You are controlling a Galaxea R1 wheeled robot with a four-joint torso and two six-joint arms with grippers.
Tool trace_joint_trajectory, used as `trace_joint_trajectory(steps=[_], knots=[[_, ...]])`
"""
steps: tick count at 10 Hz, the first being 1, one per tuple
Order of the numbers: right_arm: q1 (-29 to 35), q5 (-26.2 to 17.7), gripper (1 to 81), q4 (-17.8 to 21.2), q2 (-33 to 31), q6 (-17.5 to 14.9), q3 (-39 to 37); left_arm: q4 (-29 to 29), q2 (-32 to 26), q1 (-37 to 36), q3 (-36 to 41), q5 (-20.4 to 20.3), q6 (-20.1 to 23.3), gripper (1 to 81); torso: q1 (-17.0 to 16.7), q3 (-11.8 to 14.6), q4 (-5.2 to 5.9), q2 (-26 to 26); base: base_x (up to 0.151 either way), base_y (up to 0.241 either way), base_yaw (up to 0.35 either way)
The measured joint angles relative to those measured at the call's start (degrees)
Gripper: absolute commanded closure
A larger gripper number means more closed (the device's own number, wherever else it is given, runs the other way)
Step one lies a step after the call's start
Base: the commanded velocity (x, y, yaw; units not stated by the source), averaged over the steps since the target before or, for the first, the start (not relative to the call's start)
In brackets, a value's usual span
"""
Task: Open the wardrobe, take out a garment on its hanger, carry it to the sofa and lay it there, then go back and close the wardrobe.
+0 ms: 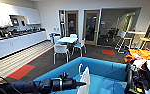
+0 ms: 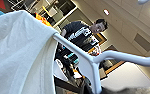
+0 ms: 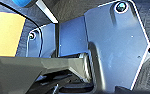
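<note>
The bright blue sofa lies just ahead and below me in the head view. My left arm reaches in from the left, and my left gripper is shut on the white hanger. The white garment hangs from it over the sofa's seat, near the sofa's front edge. In the left wrist view the garment is draped over the hanger, whose slim white bar runs down toward the gripper.
A white table with white chairs stands on the dark carpet beyond the sofa. A long white kitchen counter runs along the left wall. A person stands close on my right, beside an orange cloth.
</note>
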Motion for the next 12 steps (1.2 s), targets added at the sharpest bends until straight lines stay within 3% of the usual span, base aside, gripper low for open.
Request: trace_joint_trajectory(steps=[3, 5, 9, 12], knots=[[-0.1, 0.0, 1.0, 0.0, 0.0, 0.0, 0.0, 0.0, 0.2, 0.0, -0.2, 0.3, 0.0, 81.1, 0.0, -5.3, 0.00, 0.0, 0.000, 0.000, 0.000], [0.5, 0.1, 1.0, 0.0, 0.0, 0.0, 0.0, 0.0, 1.3, -0.3, -0.9, -0.1, -0.1, 81.1, 0.0, -6.1, 0.00, 0.0, 0.000, 0.000, 0.000], [0.7, 0.0, 1.0, 0.0, 0.0, 0.0, 0.0, 0.0, 5.0, -0.9, -9.6, -1.3, -0.4, 81.1, 0.0, -6.0, 0.00, 0.0, 0.000, 0.000, 0.000], [1.5, -0.2, 1.0, 0.1, 0.0, 0.0, 0.0, 0.0, 3.4, -6.1, -13.4, -2.5, -2.7, 81.1, 0.0, -6.1, 0.00, 0.1, 0.000, 0.000, 0.000]])
